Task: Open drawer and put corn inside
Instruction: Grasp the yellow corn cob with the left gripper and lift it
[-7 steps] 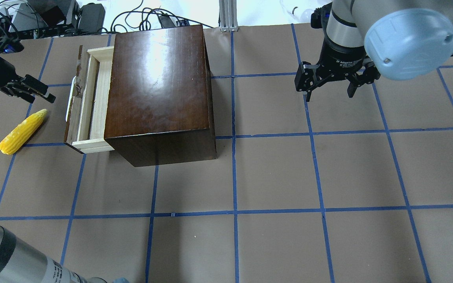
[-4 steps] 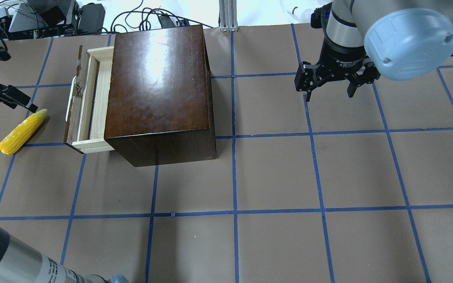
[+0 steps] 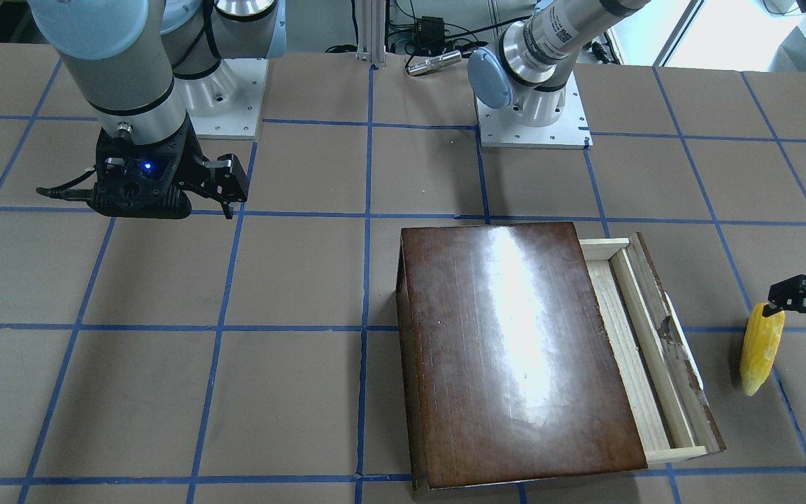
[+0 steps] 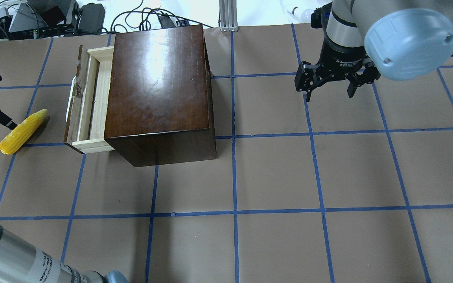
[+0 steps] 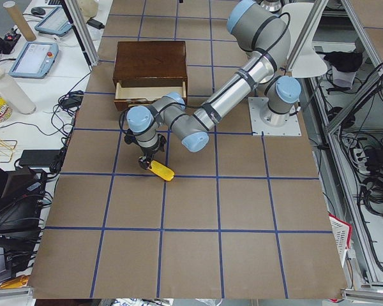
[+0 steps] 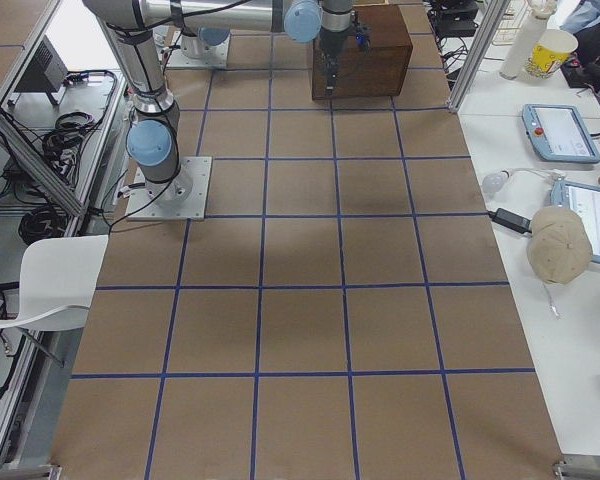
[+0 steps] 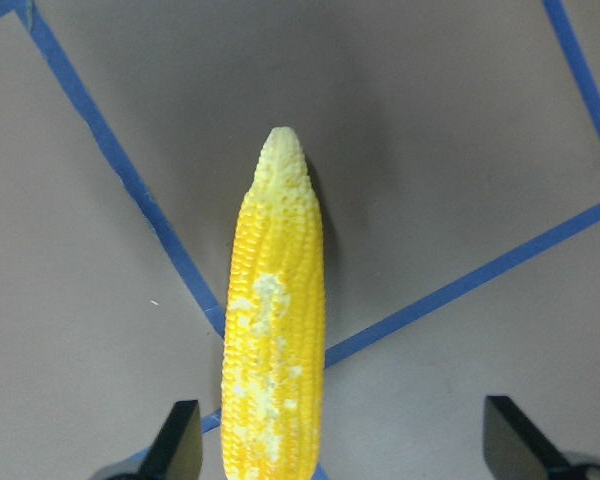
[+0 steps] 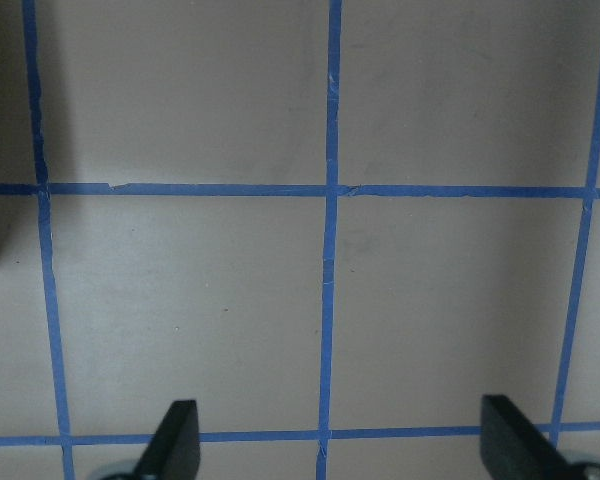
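The yellow corn [image 4: 22, 131] lies on the table left of the dark-brown box [image 4: 157, 86]. The drawer [image 4: 89, 98] is pulled partly out toward the corn, its pale wooden tray showing and empty. My left gripper [image 3: 805, 311] is open and hangs over the corn's thick end at the overhead view's left edge. In the left wrist view the corn [image 7: 275, 330] lies between the two spread fingers [image 7: 180, 445], close to the left one and not gripped. My right gripper [image 4: 328, 88] is open and empty above bare table to the right of the box.
The table is brown paper with a blue tape grid. Cables and equipment [image 4: 53, 15] lie beyond the far edge behind the box. A metal post [image 4: 226, 15] stands at the back centre. The drawer's whitish handle [image 4: 69, 104] faces the corn.
My left gripper has moved left, away from the drawer front, and now sits over the corn. The drawer, the corn and the right arm have not moved.
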Available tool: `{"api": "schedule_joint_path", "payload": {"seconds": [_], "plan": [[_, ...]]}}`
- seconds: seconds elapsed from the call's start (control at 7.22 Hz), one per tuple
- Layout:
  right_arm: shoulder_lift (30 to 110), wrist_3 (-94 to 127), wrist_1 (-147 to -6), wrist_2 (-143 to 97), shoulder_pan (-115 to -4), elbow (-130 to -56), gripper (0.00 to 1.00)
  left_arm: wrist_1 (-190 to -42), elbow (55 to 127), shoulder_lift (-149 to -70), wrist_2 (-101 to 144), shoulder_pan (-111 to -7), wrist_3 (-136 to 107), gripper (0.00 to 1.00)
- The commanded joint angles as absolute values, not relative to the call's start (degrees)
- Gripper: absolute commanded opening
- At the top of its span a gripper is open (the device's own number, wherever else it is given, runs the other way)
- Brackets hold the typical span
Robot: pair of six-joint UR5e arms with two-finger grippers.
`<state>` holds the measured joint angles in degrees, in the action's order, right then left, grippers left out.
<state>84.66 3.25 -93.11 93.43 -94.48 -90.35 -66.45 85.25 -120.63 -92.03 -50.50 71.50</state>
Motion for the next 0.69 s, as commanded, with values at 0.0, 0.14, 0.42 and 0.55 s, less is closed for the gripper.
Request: {"api": "schedule_joint_path", "payload": {"seconds": [0.0, 0.14, 0.42, 0.55], "plan": [[84.6, 3.3, -93.2, 93.4, -94.5, -90.4, 1.00, -59.3, 89.9, -121.8, -92.3, -49.4, 75.1, 1.00], [84.6, 3.3, -93.1, 93.4, -94.5, -90.4, 1.00, -59.1, 91.0, -122.3, -92.3, -49.4, 75.1, 1.00], [84.7, 3.3, -93.1, 93.4, -94.5, -90.4, 1.00, -59.2, 90.7, -123.8, -92.3, -49.3, 75.0, 1.00], [84.6, 3.3, -93.1, 93.4, -94.5, -90.4, 1.00, -59.2, 90.2, -124.4, -92.4, -49.3, 75.0, 0.87]]}}
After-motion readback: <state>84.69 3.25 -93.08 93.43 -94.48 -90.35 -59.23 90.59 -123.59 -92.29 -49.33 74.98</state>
